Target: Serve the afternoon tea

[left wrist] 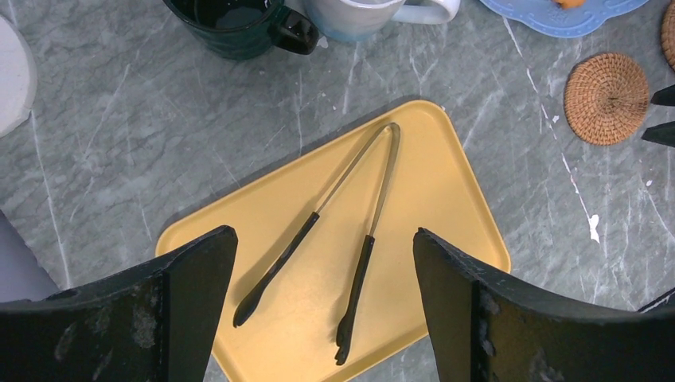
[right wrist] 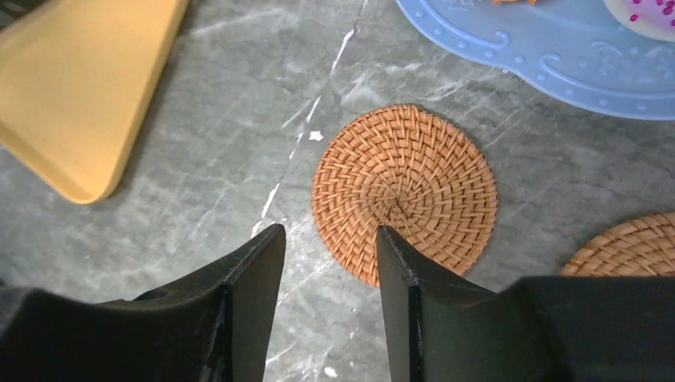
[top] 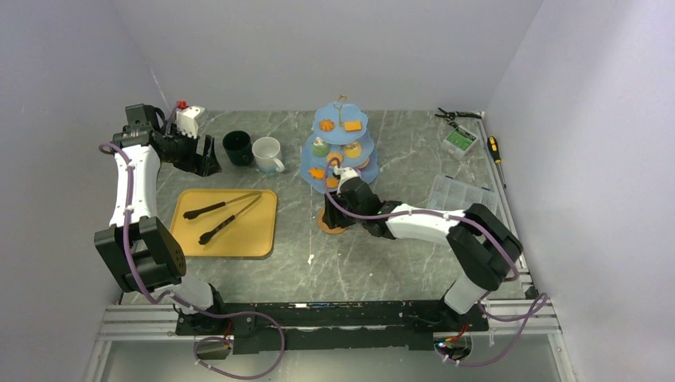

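light-blue stand (right wrist: 557,72) near, ahead of right end effector (right wrist: 328,237)

Tray (top: 263,239) sits front-left on the table (top: 398,263), with the tongs (top: 223,215) lying on it. Behind the tray 2 mugs stand side by side: left mug (top: 237,148), and right mug (top: 267,154) just beside it. The 3-tier stand (top: 341,147) is right of the mugs at mid-table, with treats (top: 351,125) on all 3 tiers. 2 coasters lie just in front of the stand, right of the tray: first coaster (right wrist: 406,191), and second coaster (right wrist: 629,247) to its right. The compartment box (top: 462,195) is at far right. Behind it lie the small box (top: 460,142), pliers (top: 458,115) and screwdriver (top: 495,149).
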`<state>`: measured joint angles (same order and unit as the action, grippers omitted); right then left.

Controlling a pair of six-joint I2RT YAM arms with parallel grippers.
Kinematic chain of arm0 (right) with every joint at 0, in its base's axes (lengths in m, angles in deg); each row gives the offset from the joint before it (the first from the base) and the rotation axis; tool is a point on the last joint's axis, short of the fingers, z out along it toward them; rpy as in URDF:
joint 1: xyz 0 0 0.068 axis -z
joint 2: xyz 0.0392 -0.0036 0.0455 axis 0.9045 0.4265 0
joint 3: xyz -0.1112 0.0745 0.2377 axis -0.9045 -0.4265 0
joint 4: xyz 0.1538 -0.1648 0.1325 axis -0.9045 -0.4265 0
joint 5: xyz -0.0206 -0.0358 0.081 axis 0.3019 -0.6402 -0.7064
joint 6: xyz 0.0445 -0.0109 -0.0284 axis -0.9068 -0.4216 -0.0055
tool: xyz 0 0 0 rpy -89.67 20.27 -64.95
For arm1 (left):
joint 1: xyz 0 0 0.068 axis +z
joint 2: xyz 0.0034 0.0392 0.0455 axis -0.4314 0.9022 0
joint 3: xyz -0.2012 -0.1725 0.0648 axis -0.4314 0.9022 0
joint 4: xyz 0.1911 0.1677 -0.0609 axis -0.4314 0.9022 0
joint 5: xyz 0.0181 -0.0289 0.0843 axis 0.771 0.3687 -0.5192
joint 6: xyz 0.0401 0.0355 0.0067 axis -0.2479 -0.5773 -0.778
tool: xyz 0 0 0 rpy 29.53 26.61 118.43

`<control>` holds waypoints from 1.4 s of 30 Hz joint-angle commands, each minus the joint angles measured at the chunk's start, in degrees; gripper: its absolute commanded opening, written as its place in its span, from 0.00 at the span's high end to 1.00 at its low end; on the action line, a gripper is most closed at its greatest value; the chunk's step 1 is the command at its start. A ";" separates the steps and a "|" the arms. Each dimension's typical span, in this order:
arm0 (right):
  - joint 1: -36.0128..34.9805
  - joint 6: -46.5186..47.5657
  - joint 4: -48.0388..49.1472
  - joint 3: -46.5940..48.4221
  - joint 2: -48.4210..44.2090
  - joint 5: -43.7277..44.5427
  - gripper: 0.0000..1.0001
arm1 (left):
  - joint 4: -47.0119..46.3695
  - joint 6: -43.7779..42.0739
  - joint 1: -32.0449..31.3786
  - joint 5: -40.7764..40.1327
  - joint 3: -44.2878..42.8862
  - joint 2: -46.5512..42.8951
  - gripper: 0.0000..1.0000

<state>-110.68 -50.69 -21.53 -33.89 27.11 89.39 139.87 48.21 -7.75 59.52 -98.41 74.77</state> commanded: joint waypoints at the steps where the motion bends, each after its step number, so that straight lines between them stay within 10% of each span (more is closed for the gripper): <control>1: -1.17 0.79 0.24 4.60 4.33 4.67 0.52 | -0.76 0.20 0.21 -0.48 -1.72 -0.40 0.12; 24: -6.41 0.29 -3.91 21.27 16.64 4.90 0.49 | -0.19 0.40 0.16 -1.85 -3.40 -0.29 0.11; 42: 7.27 -7.11 -4.99 -12.83 -13.92 9.48 0.47 | -1.84 1.11 -0.35 -3.39 -5.09 3.39 0.12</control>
<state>-105.74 -55.80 -25.96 -42.72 16.23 98.31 139.72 48.25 -7.86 57.42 -100.92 76.68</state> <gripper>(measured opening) 0.532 0.885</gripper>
